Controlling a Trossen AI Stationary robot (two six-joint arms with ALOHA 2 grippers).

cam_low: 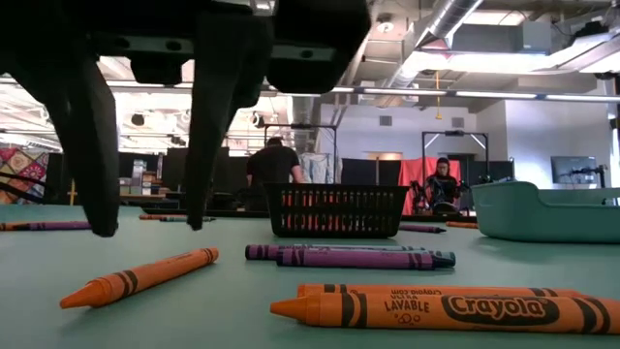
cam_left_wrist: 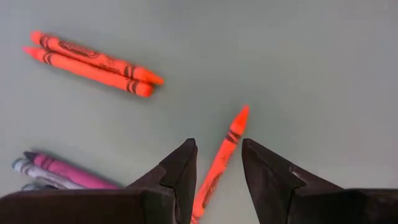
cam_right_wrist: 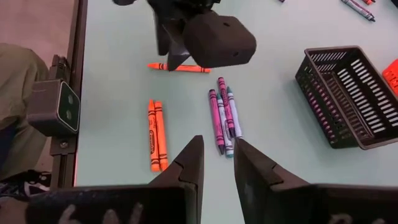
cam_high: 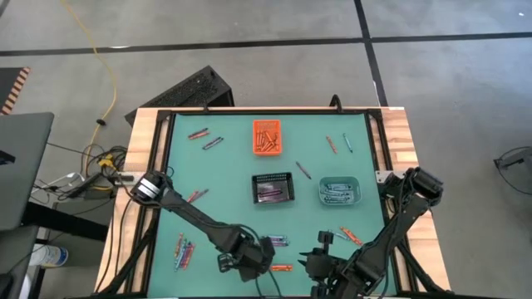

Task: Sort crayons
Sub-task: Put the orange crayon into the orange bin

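1. Far left of the tabletop (cam_high: 224,183): a cluster of loose crayons (cam_high: 182,250) lies near the left edge, unsorted; more lie near the back left corner (cam_high: 205,138).
2. Left tool (cam_left_wrist: 217,163): low over the front of the tabletop, fingers part-way apart, straddling a single orange crayon (cam_left_wrist: 219,163) that lies flat. No grip is visible yet; judged to be closing for a pick.
3. Just beside it: a pair of orange crayons (cam_right_wrist: 155,134), and a purple-and-teal bunch (cam_right_wrist: 222,119), all loose.
4. Centre: orange bin (cam_high: 267,137) holds orange crayons; black mesh basket (cam_high: 273,188) holds purple ones.
5. Right: teal bin (cam_high: 339,191) holds several crayons; strays remain behind and in front of it.
6. Right tool (cam_right_wrist: 217,163): hovering at the front right, narrow gap, holding nothing.
7. Progress: judged partly done; many crayons left.
8. Writing: nearest orange crayon (cam_low: 446,312) reads "Crayola" and "LAVABLE".
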